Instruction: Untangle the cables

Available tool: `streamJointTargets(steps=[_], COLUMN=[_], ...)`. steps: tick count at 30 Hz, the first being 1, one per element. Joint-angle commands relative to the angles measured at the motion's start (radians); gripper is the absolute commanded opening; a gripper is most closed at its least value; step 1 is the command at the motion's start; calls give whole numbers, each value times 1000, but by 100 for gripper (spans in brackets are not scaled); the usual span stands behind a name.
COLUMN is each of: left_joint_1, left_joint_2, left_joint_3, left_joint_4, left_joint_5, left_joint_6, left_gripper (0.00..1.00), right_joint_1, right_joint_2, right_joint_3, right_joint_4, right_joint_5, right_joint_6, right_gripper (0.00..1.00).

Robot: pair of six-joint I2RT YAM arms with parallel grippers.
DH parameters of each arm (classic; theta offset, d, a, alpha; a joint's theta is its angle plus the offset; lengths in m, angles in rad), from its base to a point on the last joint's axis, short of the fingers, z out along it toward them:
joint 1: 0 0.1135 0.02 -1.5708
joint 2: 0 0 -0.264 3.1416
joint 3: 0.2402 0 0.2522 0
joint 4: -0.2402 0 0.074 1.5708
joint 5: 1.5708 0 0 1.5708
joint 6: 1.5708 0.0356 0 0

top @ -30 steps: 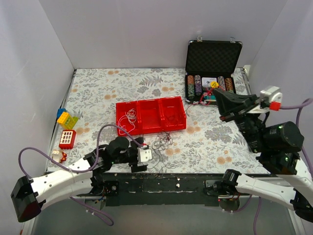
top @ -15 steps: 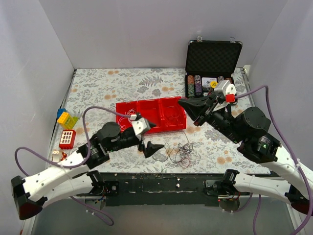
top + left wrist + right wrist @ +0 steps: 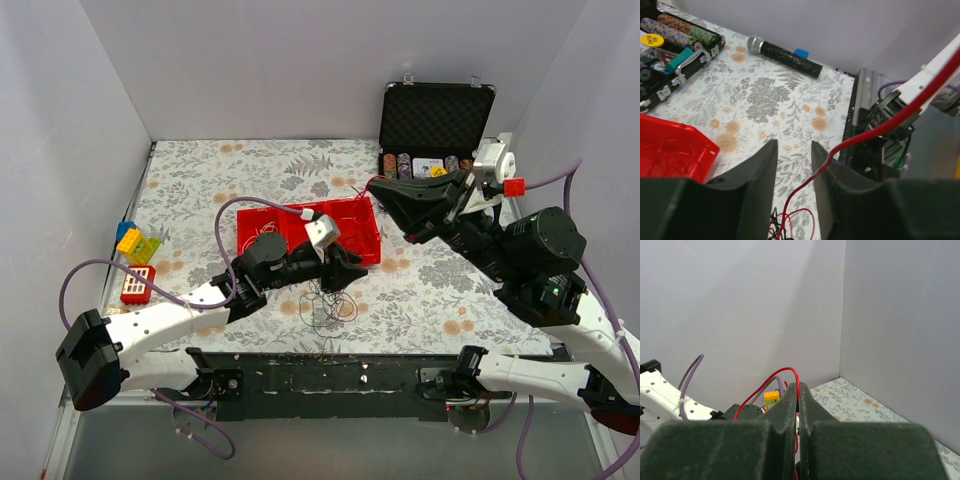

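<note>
Nearest the arm bases, the tangle of thin red, black and white cables [image 3: 325,300] is seen lying on the floral-print tablecloth [image 3: 220,175]. It sits just in front of the red plastic three-compartment tray [image 3: 370,235]. Right over the tangle, the left gripper [image 3: 347,272] is held well above the table, its fingers partly spread with a clear gap between them, and nothing is pinched. One thin red cable [image 3: 860,135] is seen rising out of the tangle, passing the left gripper's fingers and running loosely up and away. Further back, past the tray's right end, the right gripper [image 3: 378,192] is held high. Its fingers are pressed together on the thin red cable, which arches from the tips. Behind it, the open black case [image 3: 437,115] of poker chips is set against the wall. A black microphone with a silver head [image 3: 785,54] is laid on the cloth by the wall.
</note>
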Motion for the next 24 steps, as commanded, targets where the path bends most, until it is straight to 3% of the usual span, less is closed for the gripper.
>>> streamJointTargets(steps=[1,9,24], left_joint_1=[2,2,2], left_joint_2=[-7,-7,-68], left_joint_3=[-54,-217,-464], left_joint_4=[106,166,129], left_joint_5=[-5,-34,-8], left_joint_6=[39,241,629], left_gripper=[26,14,13], right_joint_1=[3,3,3], right_joint_2=[11,35,47], right_joint_3=[71,196,512], right_joint_4=[79,105,118], right_joint_5=[-15,4,144], right_joint_6=[-13,-49,-295], right_gripper=[1,1,1])
